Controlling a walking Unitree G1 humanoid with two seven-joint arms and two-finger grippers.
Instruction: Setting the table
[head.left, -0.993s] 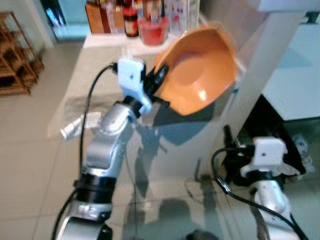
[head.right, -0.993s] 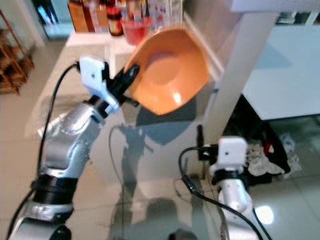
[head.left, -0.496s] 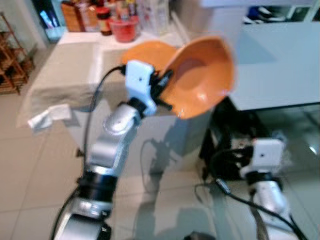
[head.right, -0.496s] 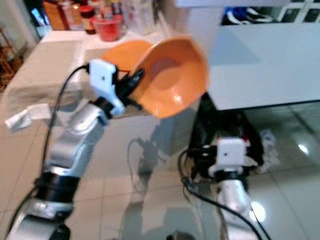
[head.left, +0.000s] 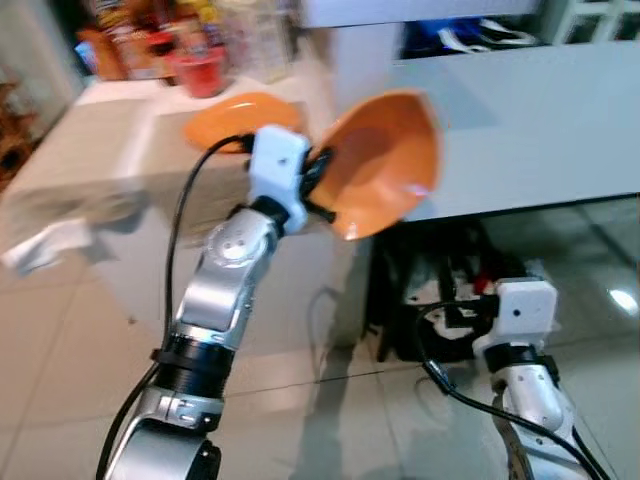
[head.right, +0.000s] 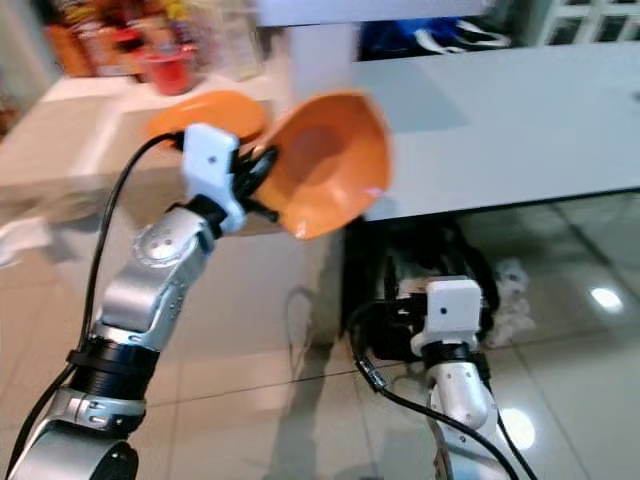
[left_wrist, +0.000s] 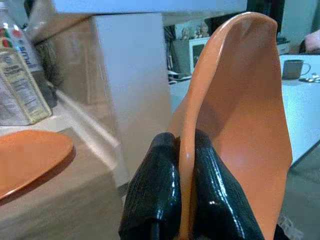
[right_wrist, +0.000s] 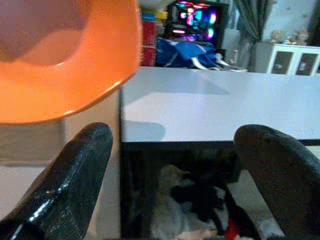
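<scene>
- View has swung toward the grey bench (head.left: 520, 110).
- Left hand (left_wrist: 181, 200) clamps orange bowl (head.left: 385, 165) by its rim, tilted, for carrying.
- Right hand (right_wrist: 170, 175) spread, idle, low.

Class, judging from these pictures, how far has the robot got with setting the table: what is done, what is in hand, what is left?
Done: no plate or bowl sits on the visible part of the grey table. In hand: the left gripper is clamped on the rim of an orange bowl, held tilted in the air beside the table's near corner. Left: placing that bowl; an orange plate waits on the beige counter. The right gripper hangs open, low.
</scene>
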